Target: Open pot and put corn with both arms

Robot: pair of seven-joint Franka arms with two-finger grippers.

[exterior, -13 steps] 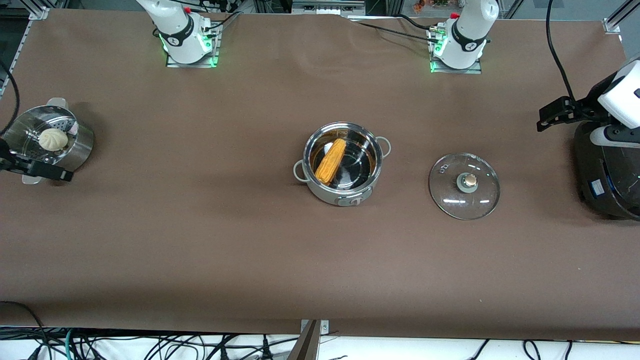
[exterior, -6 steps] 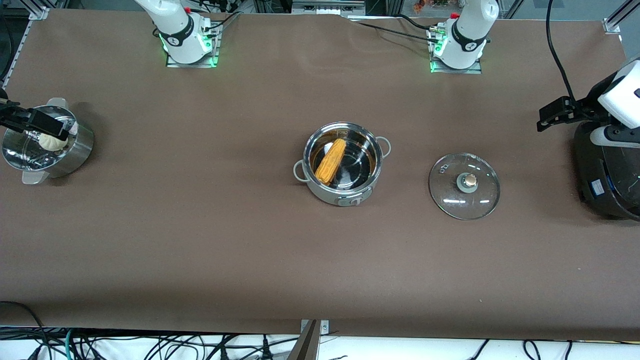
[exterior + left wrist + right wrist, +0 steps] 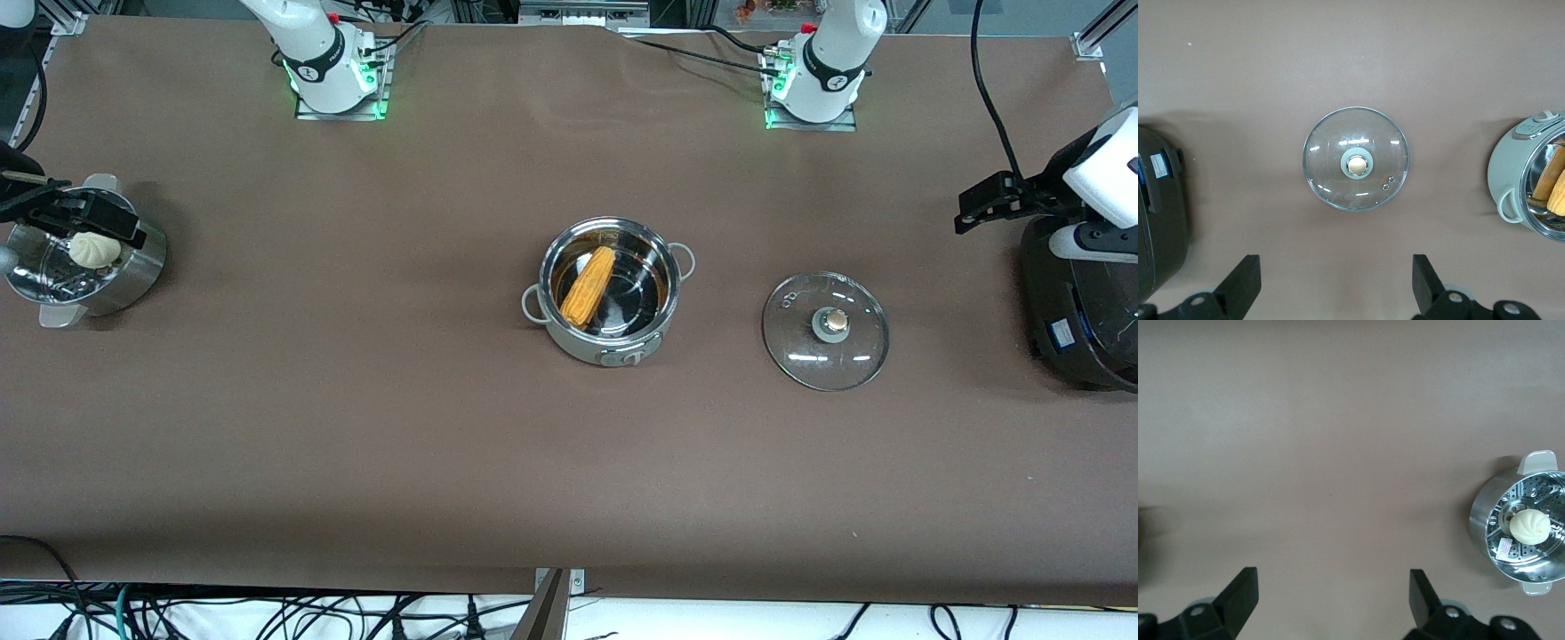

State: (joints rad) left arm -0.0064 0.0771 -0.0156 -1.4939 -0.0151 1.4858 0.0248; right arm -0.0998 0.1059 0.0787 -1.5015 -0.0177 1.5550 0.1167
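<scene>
The steel pot stands open at the table's middle, with the yellow-orange corn lying inside it. Its glass lid with the tan knob lies flat on the table beside the pot, toward the left arm's end. My left gripper is up in the air by the black cooker, open and empty. The left wrist view shows the lid and, at the picture's edge, the pot with the corn. My right gripper hangs open and empty over the steamer basket.
A perforated steel steamer basket with a pale bun stands at the right arm's end; it also shows in the right wrist view. A large black cooker stands at the left arm's end. The table is brown.
My right gripper has moved from the steamer basket's nearer rim to over the basket. The left arm, pot, corn and lid have not moved.
</scene>
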